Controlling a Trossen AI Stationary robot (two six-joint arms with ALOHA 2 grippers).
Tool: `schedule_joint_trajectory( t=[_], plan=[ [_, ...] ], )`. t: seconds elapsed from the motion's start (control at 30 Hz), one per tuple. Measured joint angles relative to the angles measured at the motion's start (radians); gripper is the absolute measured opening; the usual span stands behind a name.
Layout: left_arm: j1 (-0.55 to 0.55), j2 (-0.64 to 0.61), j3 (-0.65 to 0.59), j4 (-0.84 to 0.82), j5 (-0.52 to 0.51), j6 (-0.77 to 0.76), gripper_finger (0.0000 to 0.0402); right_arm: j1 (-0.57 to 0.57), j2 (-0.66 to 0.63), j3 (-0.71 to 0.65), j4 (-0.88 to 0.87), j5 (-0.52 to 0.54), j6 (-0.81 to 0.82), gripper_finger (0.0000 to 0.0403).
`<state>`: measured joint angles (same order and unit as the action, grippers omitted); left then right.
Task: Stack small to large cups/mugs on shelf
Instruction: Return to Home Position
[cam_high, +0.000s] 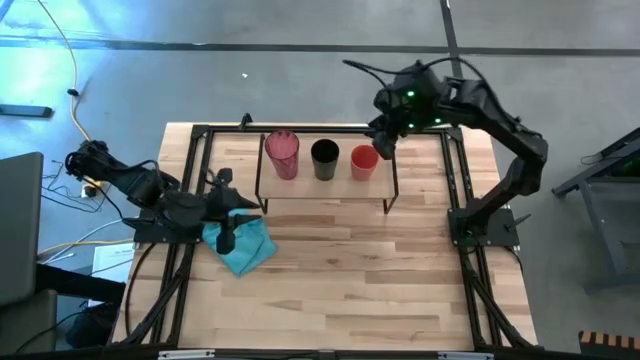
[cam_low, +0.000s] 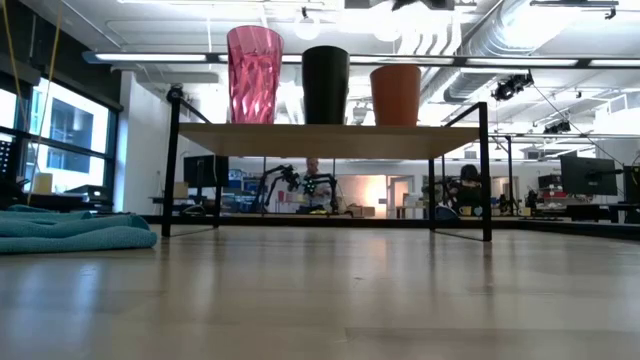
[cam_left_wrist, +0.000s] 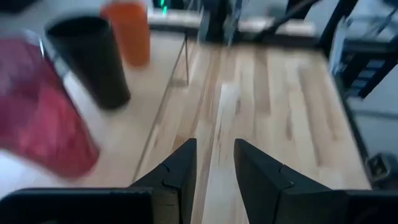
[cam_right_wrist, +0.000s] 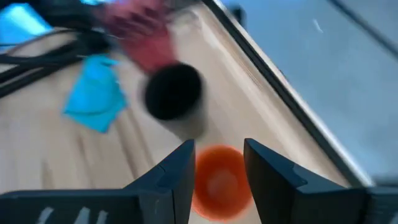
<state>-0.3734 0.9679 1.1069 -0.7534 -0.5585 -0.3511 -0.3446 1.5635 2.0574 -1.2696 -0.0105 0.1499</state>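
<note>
Three cups stand upright in a row on the shelf's (cam_high: 330, 188) (cam_low: 330, 140) wooden top: the pink tumbler (cam_high: 282, 153) (cam_low: 254, 75), the black cup (cam_high: 324, 158) (cam_low: 326, 85) and the short red-orange cup (cam_high: 364, 161) (cam_low: 396, 95). My right gripper (cam_high: 381, 143) (cam_right_wrist: 217, 149) is open and hovers above the red-orange cup (cam_right_wrist: 216, 182), which shows between its fingers from above. My left gripper (cam_high: 238, 208) (cam_left_wrist: 214, 146) is open near the table's left side, over the teal cloth (cam_high: 243, 245), pointing toward the shelf. Only part of my right gripper shows in the low view, at the top edge.
The teal cloth (cam_low: 70, 230) lies crumpled on the table left of the shelf. A black frame (cam_high: 195, 180) runs along the table's sides and far edge. Bare wood (cam_high: 340, 280) spreads out on the near side of the shelf.
</note>
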Motion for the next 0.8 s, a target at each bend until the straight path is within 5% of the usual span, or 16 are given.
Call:
schedule_joint_trajectory(
  t=[0.43,0.8],
  plan=[
    [0.000,-0.205,0.000,0.542,-0.039,0.453,0.0097,0.045,-0.025,0.220,0.027,-0.274,-0.401,0.0129],
    [0.000,-0.414,0.001,0.660,-0.039,0.582,0.0097,-0.089,-0.201,0.166,0.011,-0.392,-0.507,0.0129]
  ],
)
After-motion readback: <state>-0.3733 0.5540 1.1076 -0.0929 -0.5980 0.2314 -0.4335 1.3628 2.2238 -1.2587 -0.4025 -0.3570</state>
